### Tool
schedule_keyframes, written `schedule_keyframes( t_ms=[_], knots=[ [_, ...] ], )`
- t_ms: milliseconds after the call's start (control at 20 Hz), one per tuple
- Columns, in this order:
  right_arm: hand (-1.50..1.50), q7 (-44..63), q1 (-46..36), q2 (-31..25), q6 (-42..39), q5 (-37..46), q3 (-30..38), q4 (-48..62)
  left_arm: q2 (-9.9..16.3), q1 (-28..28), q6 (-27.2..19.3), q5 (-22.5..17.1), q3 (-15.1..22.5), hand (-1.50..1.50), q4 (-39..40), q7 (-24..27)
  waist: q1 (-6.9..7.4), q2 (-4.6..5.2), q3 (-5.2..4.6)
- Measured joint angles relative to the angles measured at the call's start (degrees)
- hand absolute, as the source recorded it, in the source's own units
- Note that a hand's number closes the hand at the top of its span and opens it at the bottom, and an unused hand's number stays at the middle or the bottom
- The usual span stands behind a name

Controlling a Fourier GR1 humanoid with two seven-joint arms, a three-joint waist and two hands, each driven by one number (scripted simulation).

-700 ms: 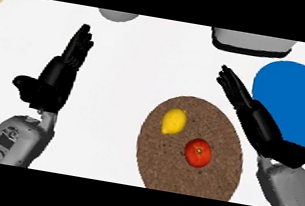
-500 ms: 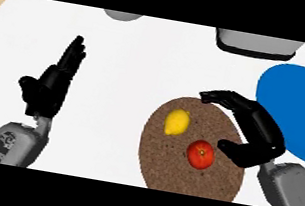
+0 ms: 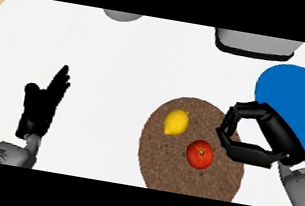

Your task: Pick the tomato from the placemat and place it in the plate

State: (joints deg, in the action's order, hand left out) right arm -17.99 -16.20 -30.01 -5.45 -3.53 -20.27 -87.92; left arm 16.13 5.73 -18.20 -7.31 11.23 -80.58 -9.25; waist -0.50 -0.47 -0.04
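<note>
A red tomato (image 3: 200, 154) lies on the round brown placemat (image 3: 174, 167), right of centre, with a yellow lemon (image 3: 175, 122) just up and left of it. The blue plate (image 3: 292, 93) sits at the right, partly behind my right hand. My right hand (image 3: 281, 140) hangs over the mat's right edge, its fingers and thumb curled into a ring with the mat's edge and white counter showing inside. Its thumb (image 3: 248, 153) ends just right of the tomato, apart from it. My left hand (image 3: 40, 106) rests open at the lower left, fingers up.
A grey round object (image 3: 123, 16) stands at the counter's far edge, centre-left. A grey and black container (image 3: 257, 45) stands at the far right. The white counter (image 3: 116, 68) stretches wide between my left hand and the placemat.
My right hand has gone from flat and open to curled and has shifted slightly right, its fingers over the placemat's edge, close to the tomato. My left hand has sunk slightly. The tomato and lemon have stayed put.
</note>
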Motion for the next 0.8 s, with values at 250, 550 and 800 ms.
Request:
schedule_keyframes(
  t_ms=[250,550,800],
  knots=[
    [-1.50,-11.2,6.7,4.8,-7.5,-8.9,0.5,5.9,-0.4,-0.9,-0.1,0.2,0.5,0.00,-0.7,-1.1,0.64,0.67,0.24],
    [-1.50,-20.0,4.8,0.1,-10.5,2.9,-3.1,10.2,-0.4,-1.5,0.1,0.8,0.5,0.00,-1.3,-2.0,0.93,0.55,0.12],
    [-1.50,-16.2,0.9,-3.6,-7.0,12.7,-4.1,8.0,-0.1,-2.4,0.9,0.6,0.0,0.00,-1.6,-2.0,0.82,0.38,0.03]
  ],
)
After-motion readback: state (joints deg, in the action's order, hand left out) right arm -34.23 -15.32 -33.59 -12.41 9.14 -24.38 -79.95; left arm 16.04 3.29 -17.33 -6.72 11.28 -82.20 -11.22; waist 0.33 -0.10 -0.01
